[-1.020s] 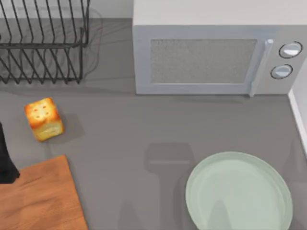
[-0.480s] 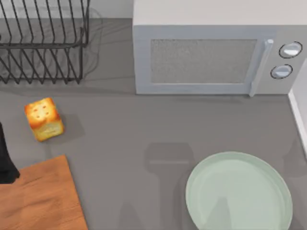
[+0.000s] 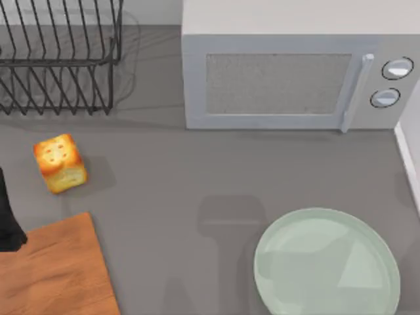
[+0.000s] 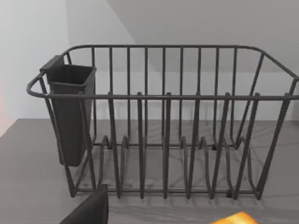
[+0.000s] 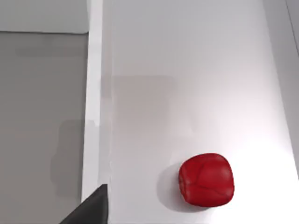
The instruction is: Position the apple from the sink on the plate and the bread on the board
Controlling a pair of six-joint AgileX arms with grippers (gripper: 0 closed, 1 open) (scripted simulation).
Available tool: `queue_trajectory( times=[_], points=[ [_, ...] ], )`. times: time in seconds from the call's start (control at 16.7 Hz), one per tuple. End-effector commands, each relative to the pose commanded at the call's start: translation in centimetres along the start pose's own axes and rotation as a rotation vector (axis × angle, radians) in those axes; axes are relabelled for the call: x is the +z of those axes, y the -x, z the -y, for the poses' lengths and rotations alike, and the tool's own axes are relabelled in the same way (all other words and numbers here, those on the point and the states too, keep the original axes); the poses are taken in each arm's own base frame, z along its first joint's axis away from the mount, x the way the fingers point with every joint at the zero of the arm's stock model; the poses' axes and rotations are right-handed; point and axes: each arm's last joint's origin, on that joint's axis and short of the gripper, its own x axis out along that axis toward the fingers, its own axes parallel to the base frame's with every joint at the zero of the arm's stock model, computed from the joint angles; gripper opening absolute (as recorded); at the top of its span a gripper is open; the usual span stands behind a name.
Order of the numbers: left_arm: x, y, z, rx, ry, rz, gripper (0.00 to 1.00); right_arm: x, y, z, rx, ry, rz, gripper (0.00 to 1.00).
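The apple [image 5: 206, 179] lies in the white sink [image 5: 196, 70] under the right wrist camera — shading over the empty plate [image 3: 326, 262] has just shifted, suggesting the right arm is moving; bread [image 3: 60, 163] beside the board [image 3: 56, 272]; jaws' state unclear.

In our top view the flat orange-brown wooden cutting board [image 3: 56, 272] runs off the left and bottom edges, so we see just one corner region of it. The large round pale green plate [image 3: 367, 243] is clipped at the bottom edge. A dark part of our left arm [image 3: 8, 220] is cut by the left edge and covers a bit of the board's upper edge. The black wire dish rack [image 3: 59, 59] is cropped at the top and left. In the left wrist view, the golden-yellow toasted bread cube [image 4: 236, 219] shows as a mere sliver at the bottom edge.
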Motion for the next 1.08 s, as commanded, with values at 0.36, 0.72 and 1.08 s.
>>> queue_trajectory(
  times=[0.36, 0.72, 1.08],
  points=[
    [0.0, 0.0, 0.0, 0.0, 0.0, 0.0, 1.0, 4.4, -9.0, 2.9, 0.044, 0.007, -0.487, 1.0],
    [0.0, 0.0, 0.0, 0.0, 0.0, 0.0, 1.0, 4.4, -15.9, 4.9, 0.102, -0.003, -0.764, 1.0],
    [0.0, 0.0, 0.0, 0.0, 0.0, 0.0, 1.0, 4.4, -16.5, 4.9, 0.109, 0.0, -0.786, 1.0]
  ],
)
